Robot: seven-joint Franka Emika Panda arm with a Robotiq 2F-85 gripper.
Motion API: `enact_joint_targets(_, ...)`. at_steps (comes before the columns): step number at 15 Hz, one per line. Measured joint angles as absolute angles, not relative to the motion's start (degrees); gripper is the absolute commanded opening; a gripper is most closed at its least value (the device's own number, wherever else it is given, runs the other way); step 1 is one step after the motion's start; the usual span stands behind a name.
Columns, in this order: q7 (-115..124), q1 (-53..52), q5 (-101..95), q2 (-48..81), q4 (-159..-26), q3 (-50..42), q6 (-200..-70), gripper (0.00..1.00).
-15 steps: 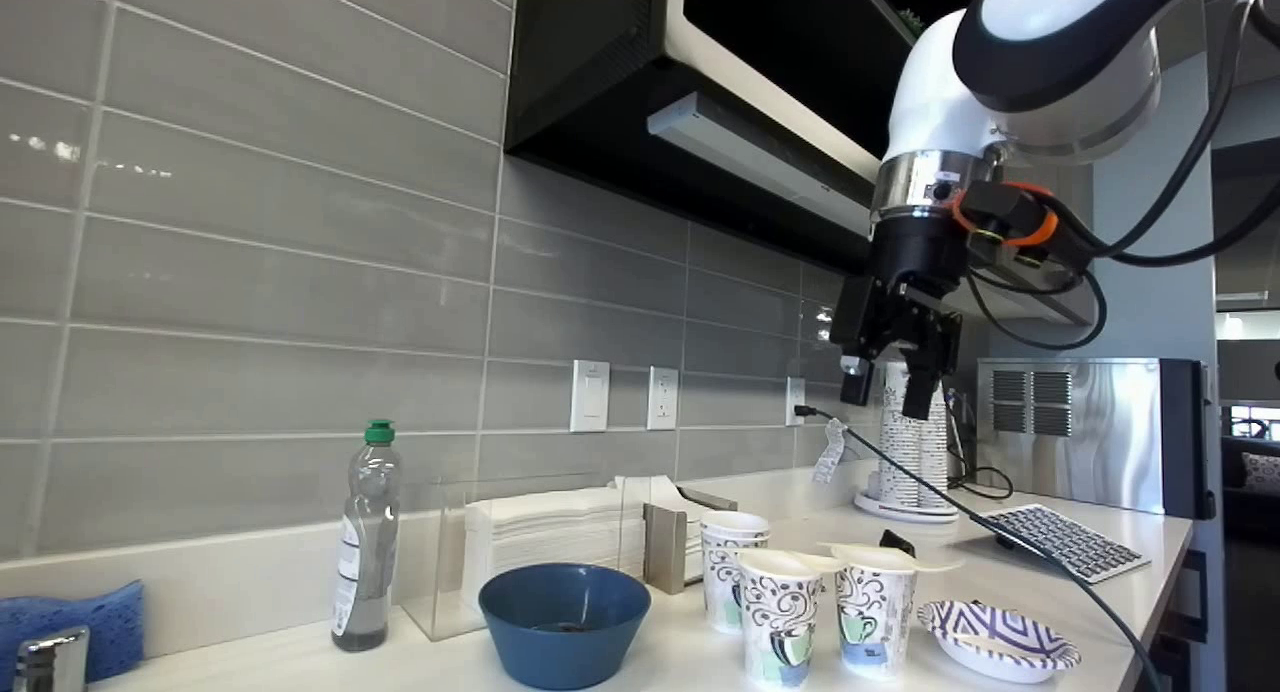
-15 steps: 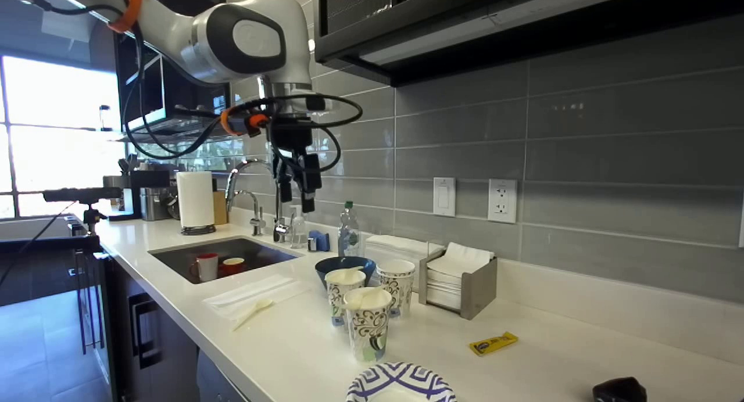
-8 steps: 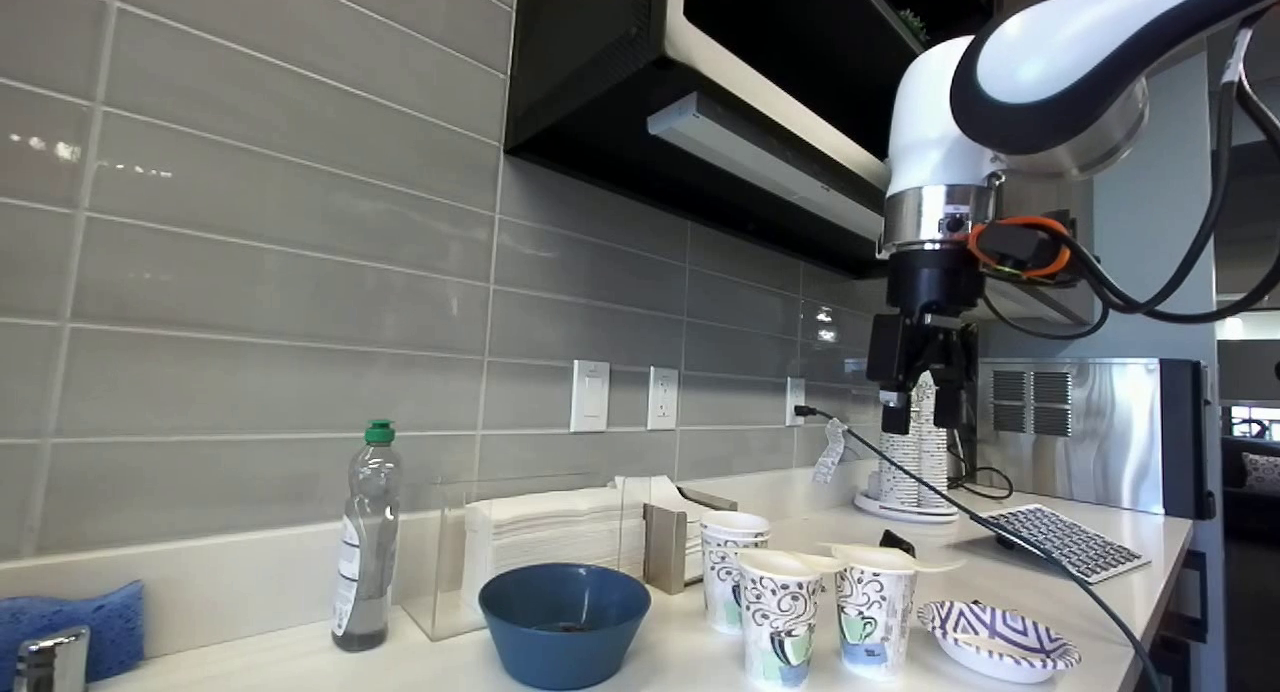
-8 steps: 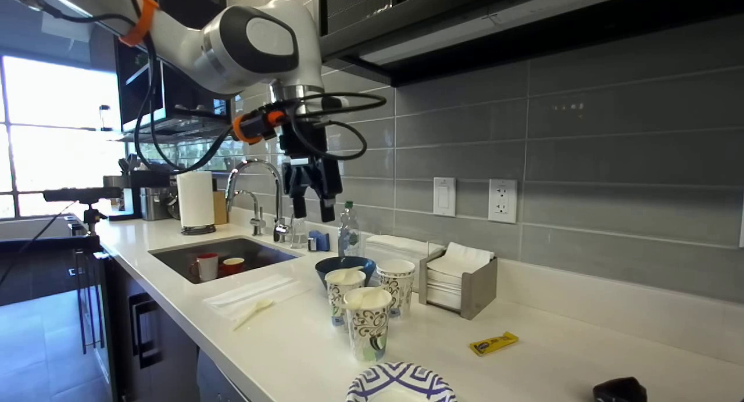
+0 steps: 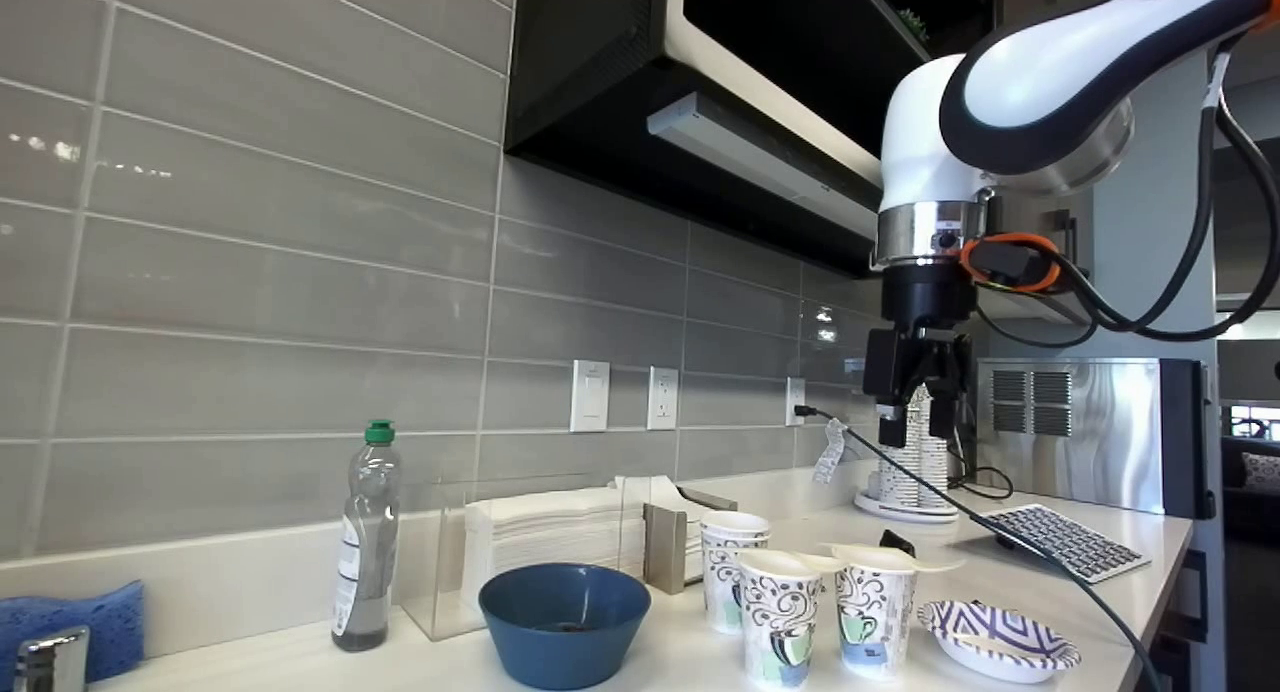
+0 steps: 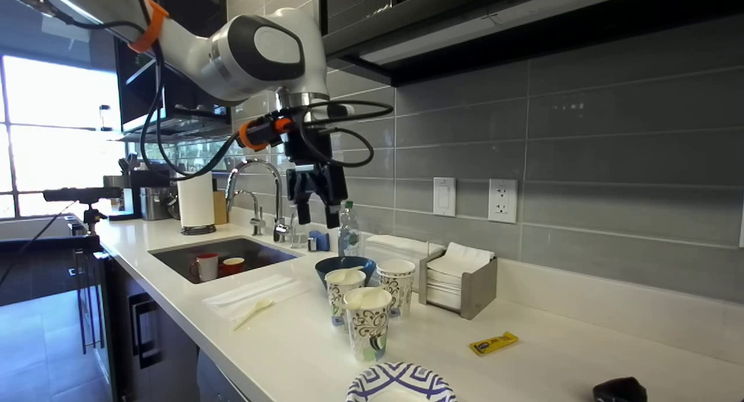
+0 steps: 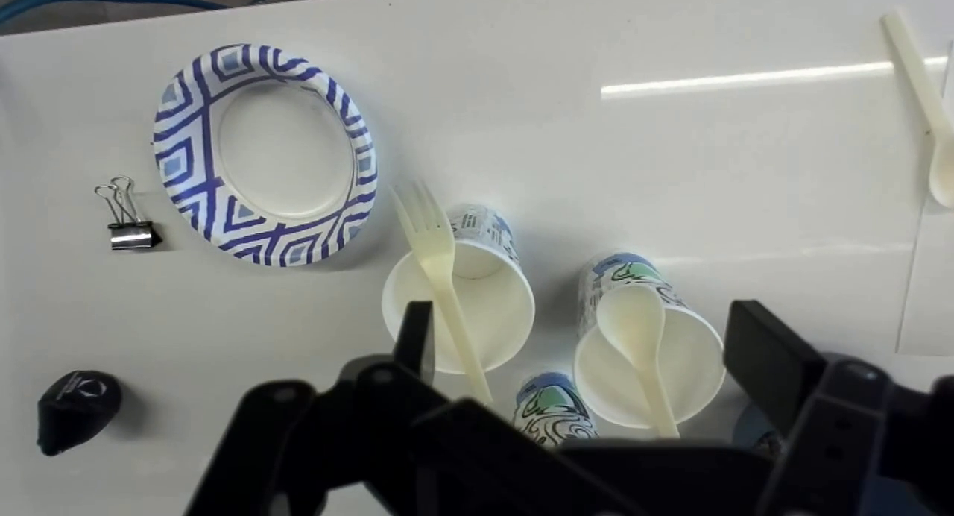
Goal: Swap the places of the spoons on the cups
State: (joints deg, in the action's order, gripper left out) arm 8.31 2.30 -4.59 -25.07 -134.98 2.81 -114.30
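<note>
Currently, the hand (image 6: 318, 217) hangs released above the white desk (image 7: 484, 128), its blocky black fingers (image 7: 771, 363) spread wide. Below, a smooth cream spoon (image 7: 635, 329) with an oval head lies across the circular rim of a scroll-printed paper cup (image 7: 693, 367); a cream fork (image 7: 440, 266) with slender tines spans the rim of the neighbouring cup (image 7: 499, 303), both standing upright. Near the fork's tines sits a shallow plate (image 7: 179, 165) with a blue geometric border; a second spoon (image 7: 924, 95) lies at the edge of a flat white sheet (image 7: 933, 285).

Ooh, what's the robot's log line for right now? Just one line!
gripper: open, empty, above counter | fork: across rim of cup beside plate | spoon: across rim of next cup
</note>
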Motion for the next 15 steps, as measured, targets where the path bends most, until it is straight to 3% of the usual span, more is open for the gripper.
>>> enact_joint_targets(15, -0.86, 2.93, -9.76, -11.83, -134.69, -1.16, -124.48, 1.0)
